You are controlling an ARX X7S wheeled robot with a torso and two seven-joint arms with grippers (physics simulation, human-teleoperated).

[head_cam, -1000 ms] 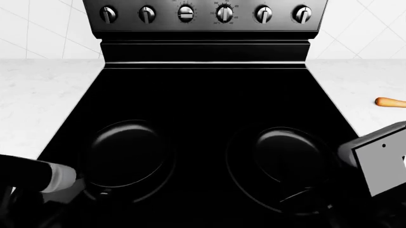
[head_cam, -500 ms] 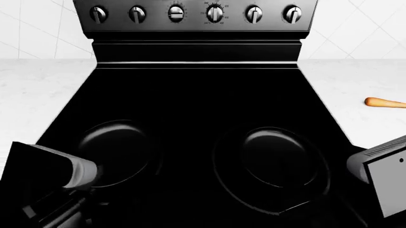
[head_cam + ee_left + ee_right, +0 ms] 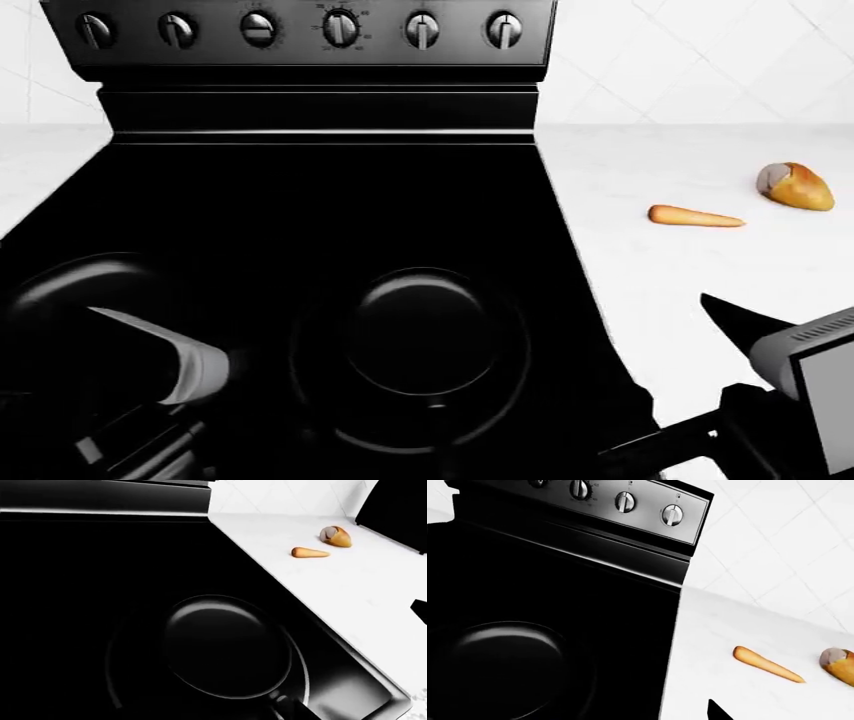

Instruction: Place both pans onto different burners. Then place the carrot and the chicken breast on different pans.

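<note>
Two black pans sit on the cooktop's front burners. One pan (image 3: 427, 345) (image 3: 227, 650) (image 3: 494, 665) is on the front right burner (image 3: 314, 385), handle toward me. The other pan (image 3: 74, 295) is at the far left, partly behind my left arm (image 3: 174, 370). The carrot (image 3: 694, 215) (image 3: 310, 553) (image 3: 767, 665) lies on the white counter right of the stove. The chicken breast (image 3: 797, 186) (image 3: 337, 536) (image 3: 842, 664) lies just beyond it. My left gripper's fingers are lost against the black glass. Only one dark fingertip (image 3: 734, 315) (image 3: 717, 711) of my right gripper shows, over the counter, short of the carrot.
The stove's control panel with several knobs (image 3: 340, 28) rises at the back. White marble counter (image 3: 694, 290) flanks the cooktop on the right, with a tiled wall behind. My right arm's grey housing (image 3: 814, 385) fills the lower right corner.
The head view has swung right, so the stove sits further left in view and the chicken breast has come into sight. Both pans stay put. My left arm has come further in over the cooktop.
</note>
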